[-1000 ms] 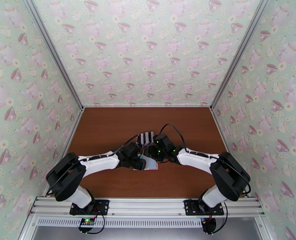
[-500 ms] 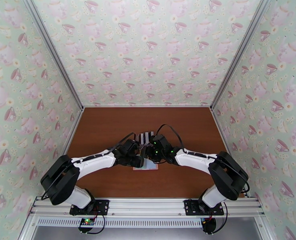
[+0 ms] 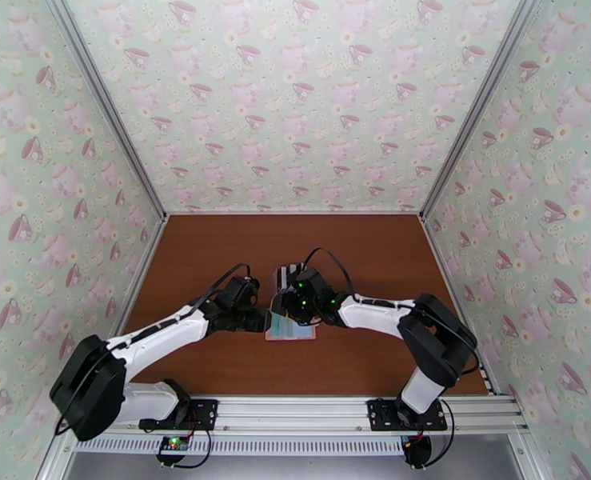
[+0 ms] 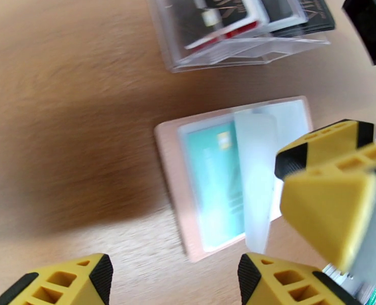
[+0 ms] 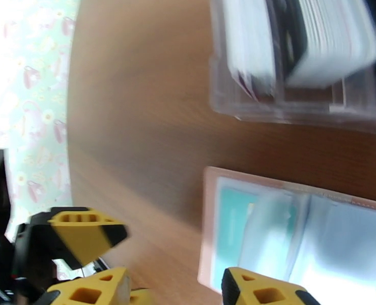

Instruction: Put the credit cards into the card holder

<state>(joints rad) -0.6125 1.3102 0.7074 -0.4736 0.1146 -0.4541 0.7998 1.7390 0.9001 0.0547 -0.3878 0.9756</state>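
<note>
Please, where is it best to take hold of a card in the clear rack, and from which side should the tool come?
Probably by the free upper edge, coming from above. The cards stand on edge in the clear rack, whose walls enclose their lower parts, so the top seems the reachable part. Pinch across the two flat faces.

Small rectangular folding wallet [image 4: 168,163]: pink rim, pale grey-blue pockets, thin teal plastic card [image 4: 213,184] inside. Clear plastic slotted rack [image 4: 228,52]: thin plastic cards [image 4: 228,11], black, white, one red-edged. Wooden table [image 4: 60,123]: brown, grained. My left gripper [image 4: 172,285]: yellow pads, black trim.
</note>
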